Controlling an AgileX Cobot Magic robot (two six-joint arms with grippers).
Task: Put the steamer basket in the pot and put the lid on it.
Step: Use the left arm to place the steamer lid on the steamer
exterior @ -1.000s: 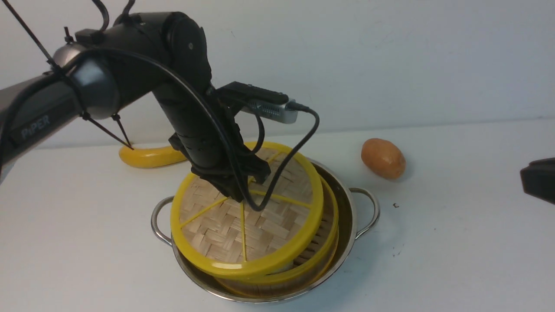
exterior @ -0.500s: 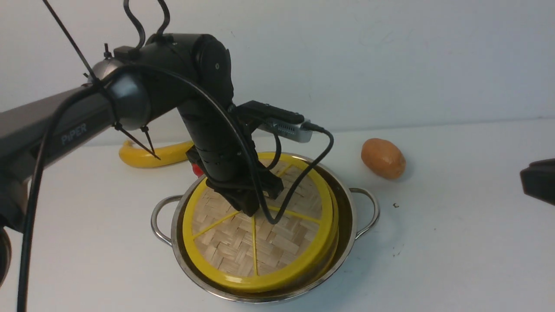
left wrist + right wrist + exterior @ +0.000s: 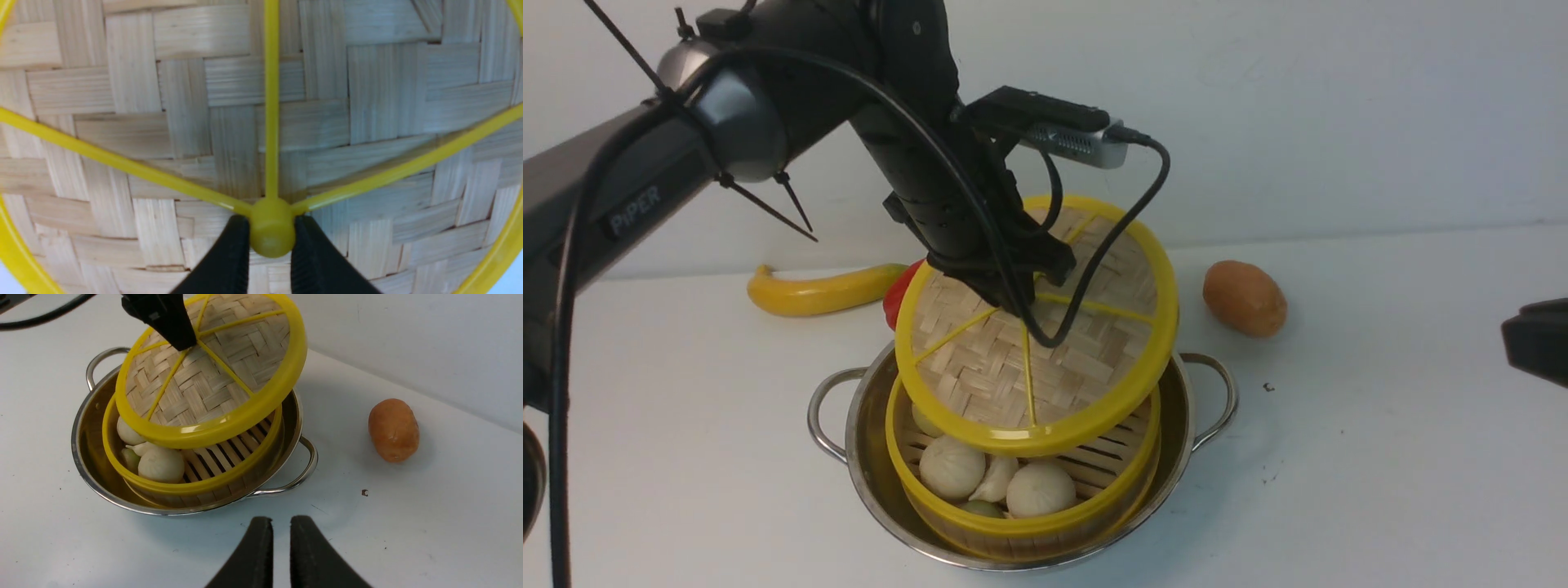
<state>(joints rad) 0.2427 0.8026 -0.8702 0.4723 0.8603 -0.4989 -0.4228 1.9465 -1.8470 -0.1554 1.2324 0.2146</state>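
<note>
The steamer basket [image 3: 1029, 527] sits inside the steel pot [image 3: 1181, 408], with pale dumplings [image 3: 952, 467] showing on its slatted floor. The woven lid [image 3: 1013, 367] hangs tilted above the basket, its near edge low over the rim and its far edge raised. My left gripper [image 3: 1017, 306] is shut on the lid's yellow centre knob [image 3: 271, 228]. The right wrist view shows the lid [image 3: 212, 388] clear of the basket [image 3: 196, 484]. My right gripper [image 3: 281, 524] hovers over the bare table to the right of the pot [image 3: 83, 457], jaws a narrow gap apart, holding nothing.
A brown potato-shaped object [image 3: 1245, 298] lies on the table right of the pot. A yellow banana [image 3: 817, 290] and a red object [image 3: 900, 298] lie behind the pot on the left. The dark tip of the right arm [image 3: 1535, 339] shows at the right edge.
The lid went down onto the basket half a second ago and now has risen again, tilted, uncovering the dumplings. The right gripper has not visibly moved.
</note>
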